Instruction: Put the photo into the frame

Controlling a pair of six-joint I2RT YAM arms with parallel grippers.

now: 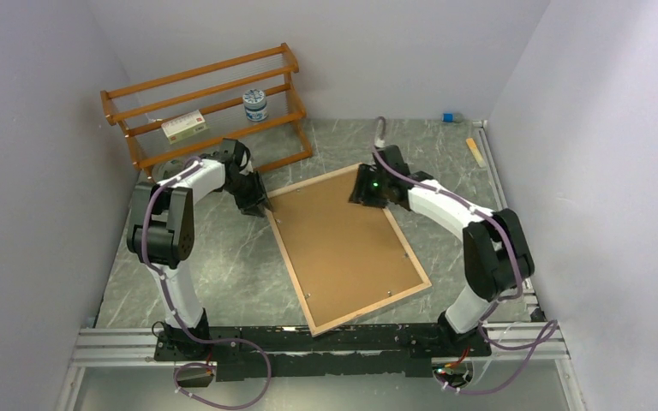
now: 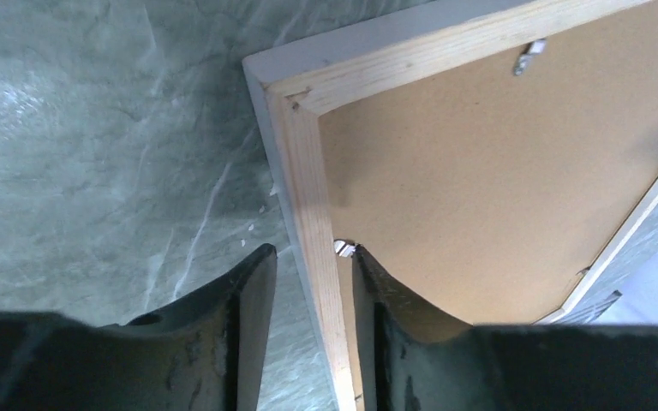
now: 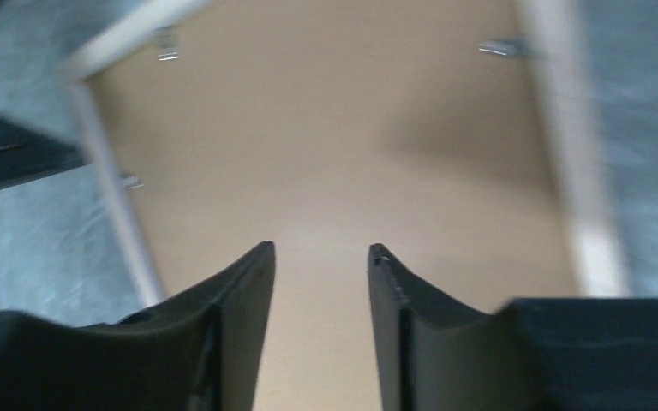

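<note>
The pale wood-rimmed rectangular picture frame (image 2: 308, 188) lies face down on the grey marbled table (image 1: 223, 274), with the brown hardboard backing sheet (image 1: 343, 235) seated in it. The photo is not in view. The left gripper (image 2: 313, 251) straddles the side rim, jaws narrow and not pinching. The right gripper (image 3: 320, 248) hovers part-open and empty over the backing. If the left gripper closes off-centre, it could skid or twist the frame.

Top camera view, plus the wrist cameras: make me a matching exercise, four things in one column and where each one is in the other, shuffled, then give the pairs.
Things:
1. frame
2. blue-and-white tin
3. left gripper
4. right gripper

Places:
A. on the rack
B. over the brown backing
C. flat on the table, back side up
D. astride the frame's rim, near a corner

Pairs: 1-C, 2-A, 3-D, 4-B
</note>
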